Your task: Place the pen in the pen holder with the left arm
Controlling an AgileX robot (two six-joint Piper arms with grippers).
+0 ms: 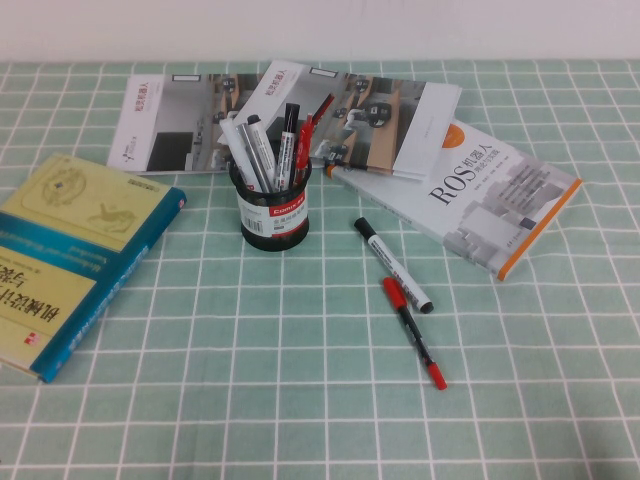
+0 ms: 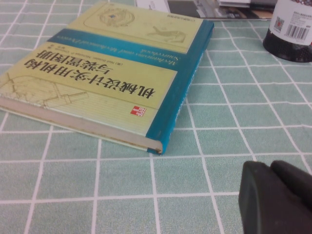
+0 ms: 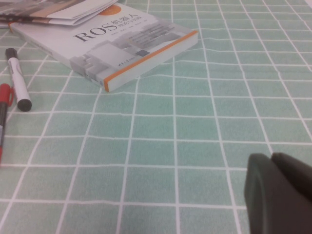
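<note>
Tabletop (image 1: 320,420) covered in a pale green cloth with a white grid; plain white wall behind.

Nearest us, neither arm shows in the high view. In the left wrist view we see only a dark corner of the left gripper (image 2: 275,197), low over the cloth at the view's near right; we cannot tell how its fingers stand. Same for the right gripper (image 3: 280,192) in the right wrist view, low over bare cloth at the near right; fingers cannot be told.

Near left: a yellow-and-teal hardback book (image 1: 70,255) lying flat, spine toward the centre.

Right of centre, near: a black-barrelled pen with red ends (image 1: 413,332) lying on the cloth. Just beyond it, a white marker with a black cap (image 1: 392,264); the two run roughly parallel and look to touch or nearly touch near the pen's far red end.

Centre, farther: the pen holder (image 1: 274,210), black mesh, upright, red-and-white label band. We note the red pen (image 1: 303,150) standing inside it, tilted, among several other pens and markers, some grey and white, one black-capped.

Far right: a white ROS book (image 1: 480,195) with an orange edge, flat.

Farthest: two magazines, one at left (image 1: 170,125) and one at centre (image 1: 390,120) behind the holder, the latter overlapping the ROS book's far corner.
</note>
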